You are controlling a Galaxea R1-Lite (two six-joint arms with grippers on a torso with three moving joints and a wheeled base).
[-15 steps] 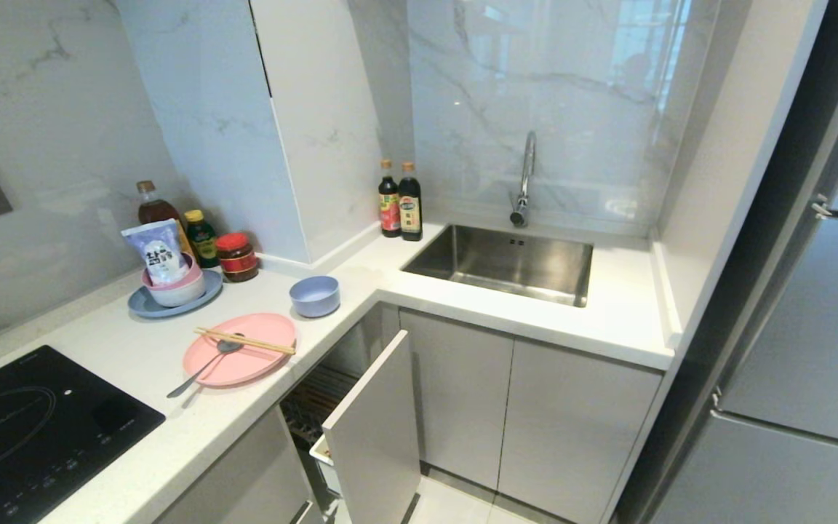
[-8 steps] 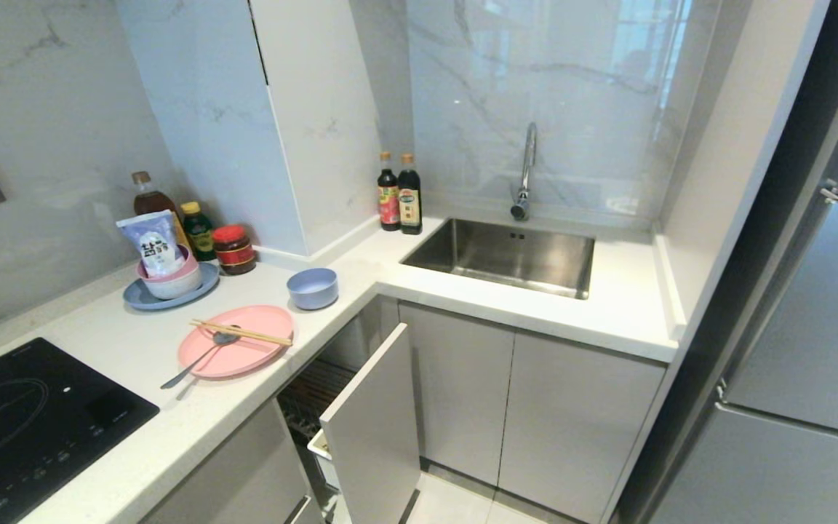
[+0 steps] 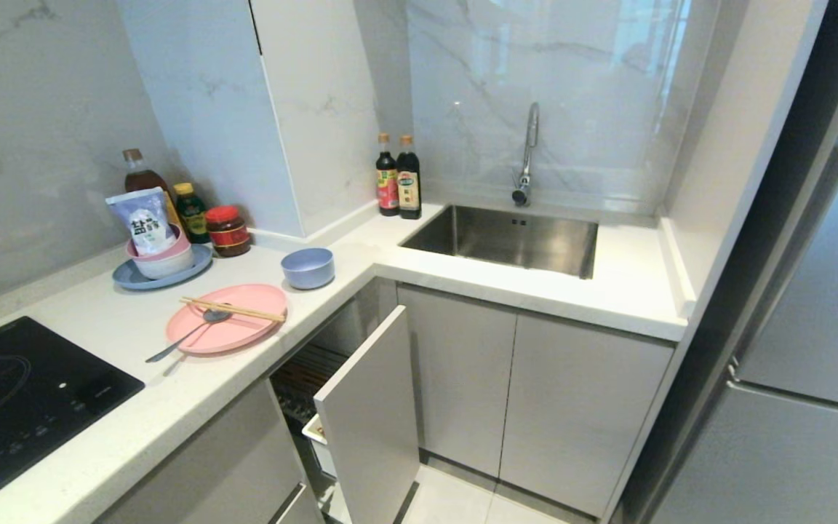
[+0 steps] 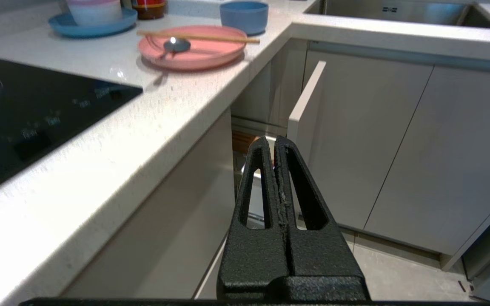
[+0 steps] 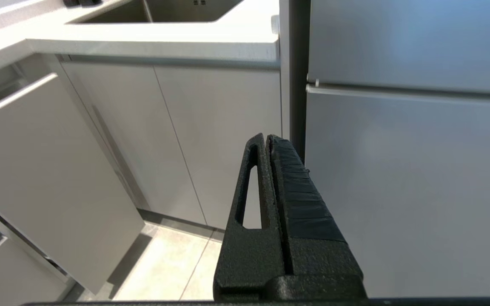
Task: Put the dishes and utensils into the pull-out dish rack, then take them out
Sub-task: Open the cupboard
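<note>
On the desk beside the hob, the pink plate (image 3: 226,327) lies flat with the chopsticks (image 3: 232,309) across it and the spoon (image 3: 186,335) resting bowl-on-plate, handle trailing off the rim toward the hob (image 3: 19,393). Light-blue bowl (image 3: 308,267) stands just behind, apart from the plate. Pull-out dish rack (image 3: 368,407) below the desk edge is only partly drawn: pale front panel angled out, wire basket and white cutlery box barely showing behind it.

Left end effector (image 4: 274,146) hangs low before the rack panel, fingers pressed together, nothing held. Right end effector (image 5: 268,142) likewise closed and empty, facing the cabinet doors (image 5: 194,140) and the fridge (image 5: 406,170). Neither shows in the head view.

Judgement: nothing loaded yet; the step in hand is getting the rack out fully. Best to catch the panel's free edge and pull straight along the runners (a sideways tug may bind them), then clear the loose utensils before lifting the plate.

Readable writing: salt pouch (image 3: 144,222) in the stacked bowls shows large dark characters, one reading 盐 (salt). Bottle labels (image 3: 398,182) too small to read.
</note>
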